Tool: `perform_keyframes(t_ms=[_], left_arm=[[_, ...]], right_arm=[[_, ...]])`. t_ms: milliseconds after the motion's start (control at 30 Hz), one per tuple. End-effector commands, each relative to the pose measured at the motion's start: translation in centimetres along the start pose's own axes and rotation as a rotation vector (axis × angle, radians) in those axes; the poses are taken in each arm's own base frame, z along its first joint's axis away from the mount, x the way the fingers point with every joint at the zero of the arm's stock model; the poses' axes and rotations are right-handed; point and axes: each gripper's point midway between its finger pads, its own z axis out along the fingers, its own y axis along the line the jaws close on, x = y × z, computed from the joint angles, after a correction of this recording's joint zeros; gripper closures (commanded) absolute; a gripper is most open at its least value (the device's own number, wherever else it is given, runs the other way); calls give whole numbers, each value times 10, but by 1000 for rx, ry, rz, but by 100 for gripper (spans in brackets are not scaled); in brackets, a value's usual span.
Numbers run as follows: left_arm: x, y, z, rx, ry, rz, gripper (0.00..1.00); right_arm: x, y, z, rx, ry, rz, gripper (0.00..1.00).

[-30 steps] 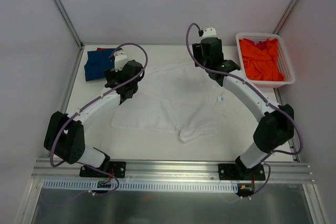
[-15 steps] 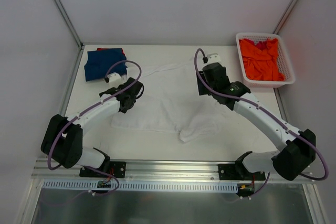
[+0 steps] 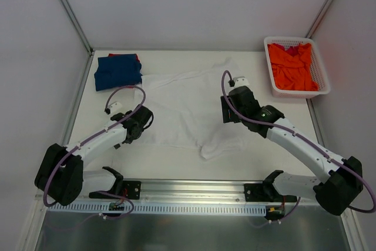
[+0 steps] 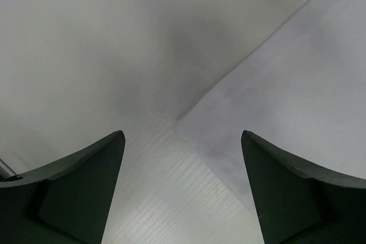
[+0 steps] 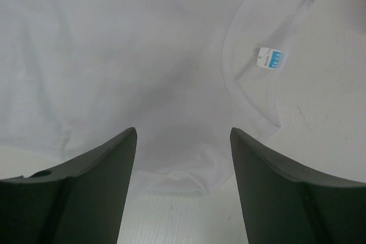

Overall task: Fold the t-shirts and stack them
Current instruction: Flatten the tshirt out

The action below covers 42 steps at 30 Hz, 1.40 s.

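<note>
A white t-shirt (image 3: 188,104) lies spread out in the middle of the table, its near edge bunched. My left gripper (image 3: 143,124) is low at the shirt's near left corner, open, with that corner of white cloth (image 4: 286,78) just ahead of the fingers and nothing between them. My right gripper (image 3: 225,110) hovers open over the shirt's right side, where the collar and blue label (image 5: 269,59) show beyond its fingertips. A folded dark blue t-shirt (image 3: 117,71) rests on a red one (image 3: 124,56) at the far left. An orange t-shirt (image 3: 292,66) fills the basket.
The white lattice basket (image 3: 322,84) stands at the far right corner. Grey walls with metal frame posts close the table on the left, right and back. The arm bases sit on a rail along the near edge.
Both arms have drawn back towards the near side and dropped lower. The left gripper went to the shirt's near left corner, its jaws narrowing slightly. The right gripper went from the far edge to the collar side.
</note>
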Motion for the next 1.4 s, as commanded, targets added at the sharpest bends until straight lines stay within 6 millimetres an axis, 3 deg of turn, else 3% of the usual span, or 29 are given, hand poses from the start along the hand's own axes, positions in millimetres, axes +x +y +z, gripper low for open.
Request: perform_keyframes(t_ms=[0, 400, 700, 1000, 1267, 1367], left_arm=[[6, 8, -4, 10, 6, -75, 17], [5, 3, 1, -22, 27, -98, 25], [-2, -24, 6, 84, 14, -117, 26], [34, -15, 14, 116, 118, -162, 28], [43, -8, 16, 107, 133, -176, 34], [38, -11, 17, 94, 120, -166, 34]], right_arm=[[5, 17, -6, -71, 0, 32, 30], [29, 35, -18, -126, 22, 23, 30], [26, 30, -35, -143, -15, 45, 30], [29, 28, -36, -141, -11, 46, 30], [30, 31, -38, -155, -6, 56, 30], [32, 32, -42, -171, -6, 52, 30]])
